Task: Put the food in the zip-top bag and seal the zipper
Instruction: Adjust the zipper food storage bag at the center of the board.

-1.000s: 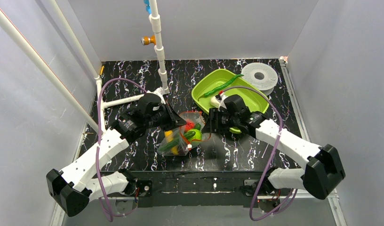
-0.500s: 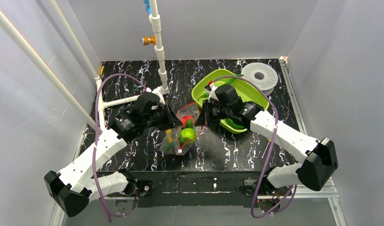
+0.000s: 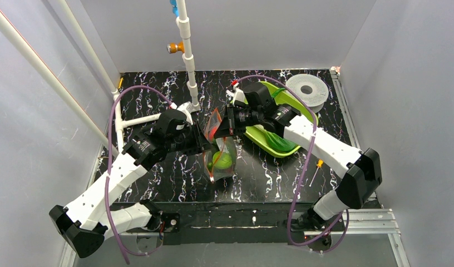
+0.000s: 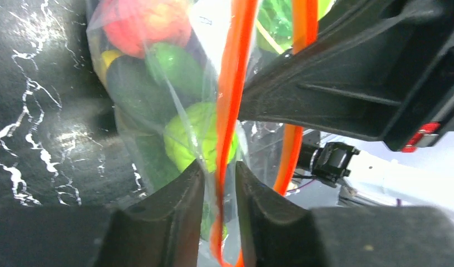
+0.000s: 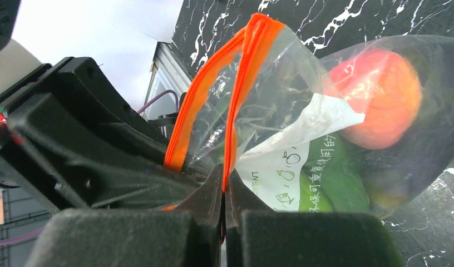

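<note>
**While Gripped at the Mouth, Bagged but Not Yet Sealed**

Nearest the arm bases, bare black tabletop veined in white. Just beyond, at centre, held by its mouth between both arms: clear, crinkly plastic zip-top bag, already loaded with glossy toy food. Inside, round green fruit low down, red-orange fruit nearer the mouth, darker green pieces behind a white printed label. From the left, left gripper with jaws parted only narrowly, straddling the narrow red-orange plastic zipper strip without a clear pinch. From the right, right gripper clamped fully closed on the same zipper strip, one band nipped between black fingertips. Mouth of the bag gaping, two orange bands standing apart. Off to the right on the tabletop, small orange-handled screwdriver. Farther back, partly under the right arm, lime-green plastic tray. Farthest, white round perforated disc and upright white plastic pipe.
</note>
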Tool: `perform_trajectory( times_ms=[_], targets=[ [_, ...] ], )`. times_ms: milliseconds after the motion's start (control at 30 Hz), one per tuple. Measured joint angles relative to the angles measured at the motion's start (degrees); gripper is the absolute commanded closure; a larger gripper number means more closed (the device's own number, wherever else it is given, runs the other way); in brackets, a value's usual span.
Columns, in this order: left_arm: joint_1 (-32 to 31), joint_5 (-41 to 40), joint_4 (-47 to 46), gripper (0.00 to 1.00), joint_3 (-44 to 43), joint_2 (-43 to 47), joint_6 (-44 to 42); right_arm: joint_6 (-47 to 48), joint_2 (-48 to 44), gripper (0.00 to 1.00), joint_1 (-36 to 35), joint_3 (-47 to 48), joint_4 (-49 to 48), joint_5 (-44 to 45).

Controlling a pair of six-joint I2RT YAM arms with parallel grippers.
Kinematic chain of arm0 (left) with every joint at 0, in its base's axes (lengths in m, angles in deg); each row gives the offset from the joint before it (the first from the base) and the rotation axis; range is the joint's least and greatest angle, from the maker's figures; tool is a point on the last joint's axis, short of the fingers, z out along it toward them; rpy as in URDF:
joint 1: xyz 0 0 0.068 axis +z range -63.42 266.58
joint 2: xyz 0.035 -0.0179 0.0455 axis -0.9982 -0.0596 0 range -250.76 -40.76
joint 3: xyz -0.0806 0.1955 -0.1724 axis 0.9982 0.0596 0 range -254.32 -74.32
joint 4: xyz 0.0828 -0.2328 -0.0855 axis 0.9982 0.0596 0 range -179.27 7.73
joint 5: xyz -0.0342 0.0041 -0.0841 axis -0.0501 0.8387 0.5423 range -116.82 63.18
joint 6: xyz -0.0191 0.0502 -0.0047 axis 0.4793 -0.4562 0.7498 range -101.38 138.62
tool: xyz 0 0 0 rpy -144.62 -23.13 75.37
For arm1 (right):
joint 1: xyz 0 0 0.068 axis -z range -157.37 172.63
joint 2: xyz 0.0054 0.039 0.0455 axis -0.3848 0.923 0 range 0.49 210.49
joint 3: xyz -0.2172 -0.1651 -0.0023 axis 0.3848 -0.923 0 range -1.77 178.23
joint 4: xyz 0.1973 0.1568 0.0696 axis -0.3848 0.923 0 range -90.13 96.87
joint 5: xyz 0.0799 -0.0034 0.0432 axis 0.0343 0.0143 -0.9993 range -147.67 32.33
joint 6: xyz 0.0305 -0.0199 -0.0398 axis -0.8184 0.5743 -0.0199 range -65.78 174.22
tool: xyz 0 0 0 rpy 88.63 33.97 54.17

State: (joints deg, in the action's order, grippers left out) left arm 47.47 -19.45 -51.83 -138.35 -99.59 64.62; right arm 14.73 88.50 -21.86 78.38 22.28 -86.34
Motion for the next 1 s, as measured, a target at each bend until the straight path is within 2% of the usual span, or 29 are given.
perform_trajectory(
  times_ms=[100, 167, 400, 567, 733, 1000],
  targets=[
    [0.0, 1.6, -0.5, 0.42, 0.0, -0.3, -0.1, -0.8, 0.6, 0.99, 0.0, 0.0, 0.1, -1.0],
    [0.0, 2.9, -1.3, 0.37, 0.0, -1.0, -0.4, -1.1, 0.7, 0.99, -0.1, 0.0, 0.1, -1.7],
    [0.0, 8.0, -4.3, 0.35, 0.0, -3.9, -1.6, -2.3, 1.0, 0.99, -0.7, 0.1, 0.1, -2.6],
    [-1.1, 7.9, -4.2, 0.33, -0.6, -5.8, -3.9, -3.0, 1.3, 0.99, -1.0, 0.5, 0.4, -1.6],
    [-3.3, 5.1, -2.5, 0.41, -3.9, -6.6, -7.4, -3.0, 1.5, 0.99, -1.0, 3.3, 3.6, 0.0],
    [-3.8, 0.0, -0.8, 0.85, -5.4, -6.6, -10.8, -2.0, 1.5, 0.99, -1.3, 5.2, 5.8, 1.9]
  ],
)
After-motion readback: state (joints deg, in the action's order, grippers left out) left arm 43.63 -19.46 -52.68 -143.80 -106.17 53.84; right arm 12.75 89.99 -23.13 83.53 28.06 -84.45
